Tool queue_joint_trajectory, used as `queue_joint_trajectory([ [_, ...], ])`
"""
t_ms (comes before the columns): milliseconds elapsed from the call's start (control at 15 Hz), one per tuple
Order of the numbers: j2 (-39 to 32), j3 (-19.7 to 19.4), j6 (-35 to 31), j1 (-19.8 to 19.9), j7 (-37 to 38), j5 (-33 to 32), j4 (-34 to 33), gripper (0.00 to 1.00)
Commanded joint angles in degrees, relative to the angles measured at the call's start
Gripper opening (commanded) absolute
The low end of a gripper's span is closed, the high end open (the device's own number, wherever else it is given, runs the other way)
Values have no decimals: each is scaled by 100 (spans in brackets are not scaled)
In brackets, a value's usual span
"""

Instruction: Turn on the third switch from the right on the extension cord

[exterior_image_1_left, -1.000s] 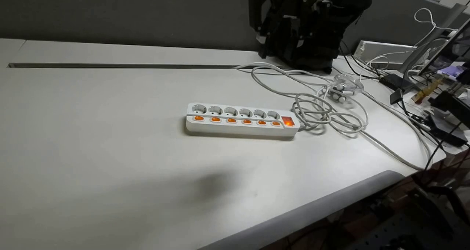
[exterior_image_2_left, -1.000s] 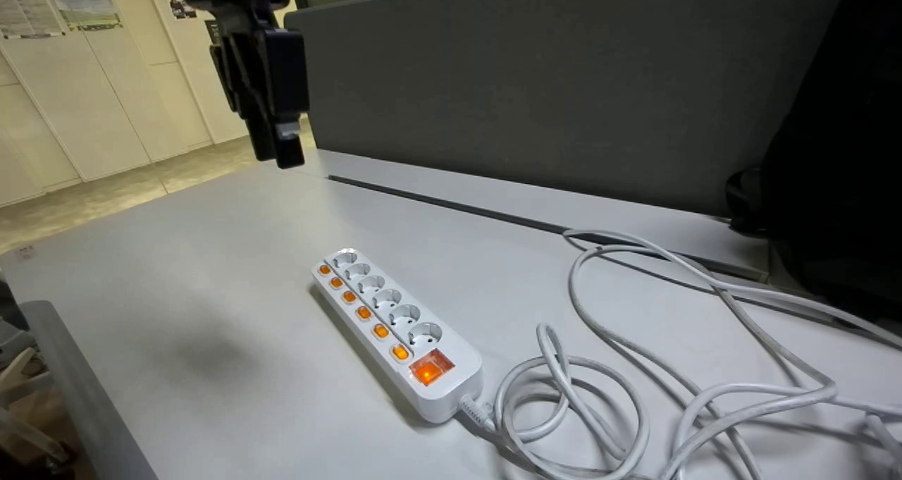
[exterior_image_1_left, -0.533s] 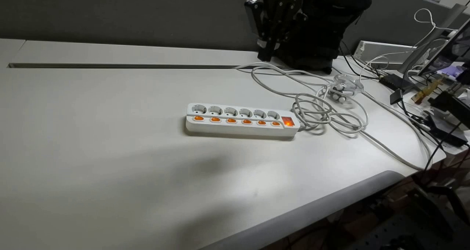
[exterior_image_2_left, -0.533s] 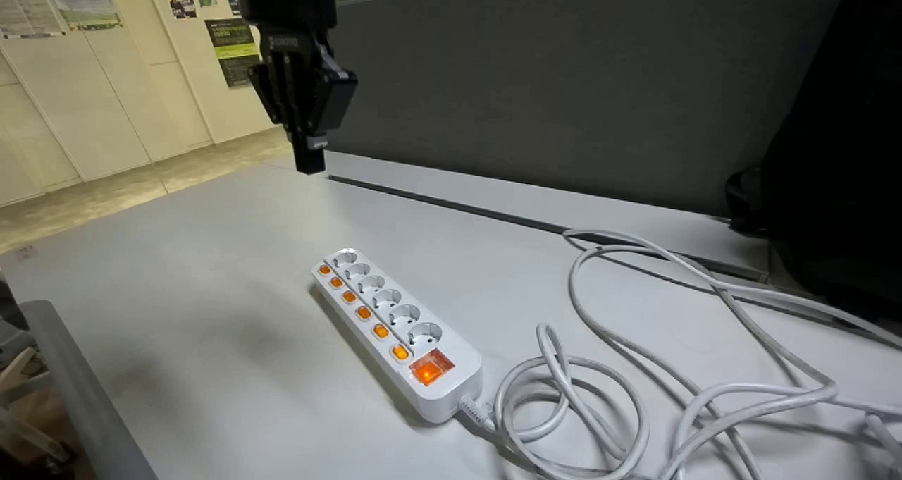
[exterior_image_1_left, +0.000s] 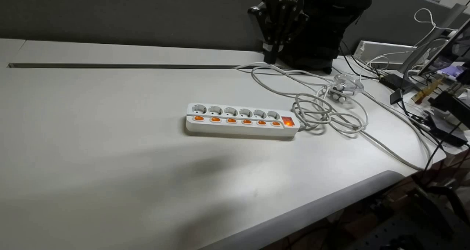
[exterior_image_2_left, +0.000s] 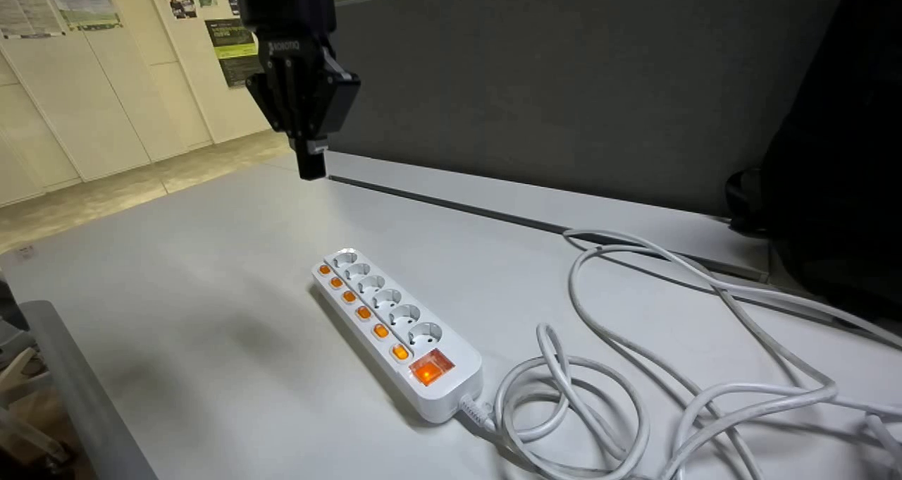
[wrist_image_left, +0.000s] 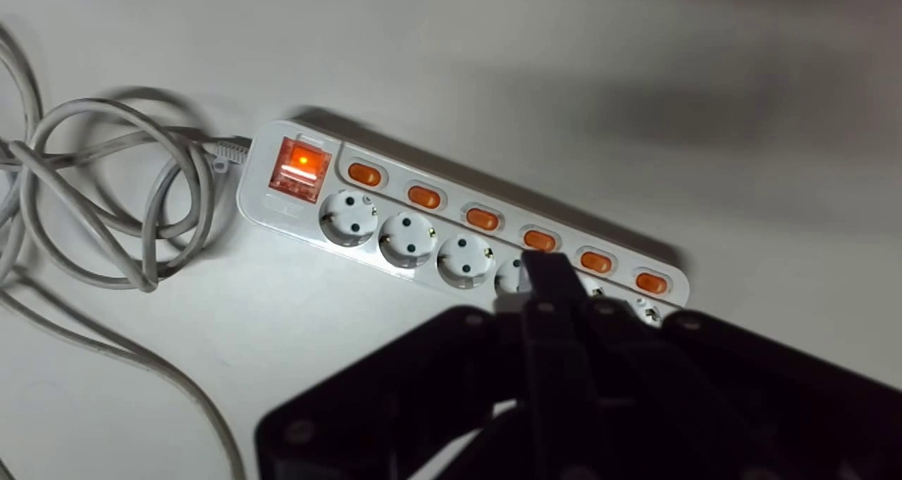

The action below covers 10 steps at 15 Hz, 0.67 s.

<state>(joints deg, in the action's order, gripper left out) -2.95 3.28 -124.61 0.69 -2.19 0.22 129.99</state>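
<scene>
The extension cord (exterior_image_1_left: 242, 129) is a white power strip lying on the table, with a row of small orange switches beside its sockets. A larger main switch (wrist_image_left: 301, 168) glows at the cable end. Counting small switches from the right in an exterior view, the third switch (exterior_image_1_left: 246, 121) looks dull orange, like its neighbours; in the wrist view I take it as this switch (wrist_image_left: 483, 218). My gripper (exterior_image_2_left: 311, 171) is shut with nothing between its fingers, well above the table and apart from the strip. In the wrist view its fingertips (wrist_image_left: 553, 272) cover part of the sockets.
Coiled grey cable (exterior_image_1_left: 312, 110) runs from the strip's end across the table. A clear plastic object (exterior_image_1_left: 345, 86) sits among the loops. A dark partition (exterior_image_2_left: 564, 92) stands behind the table, with a black bag (exterior_image_1_left: 330, 29) against it.
The gripper's fingers have gone from apart to shut. The gripper has turned and shifted a little, and has come slightly lower in the last half second. The strip has not moved.
</scene>
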Motion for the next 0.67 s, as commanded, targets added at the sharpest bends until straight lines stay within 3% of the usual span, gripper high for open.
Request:
queue_joint_trajectory([
  [0,44,-82,-234,-61,-11,37,105,0],
  [267,17,-139,-850,-9,-237,163,488,0],
  [600,-16,-274,-2227,32,-249,-2,1214,0],
])
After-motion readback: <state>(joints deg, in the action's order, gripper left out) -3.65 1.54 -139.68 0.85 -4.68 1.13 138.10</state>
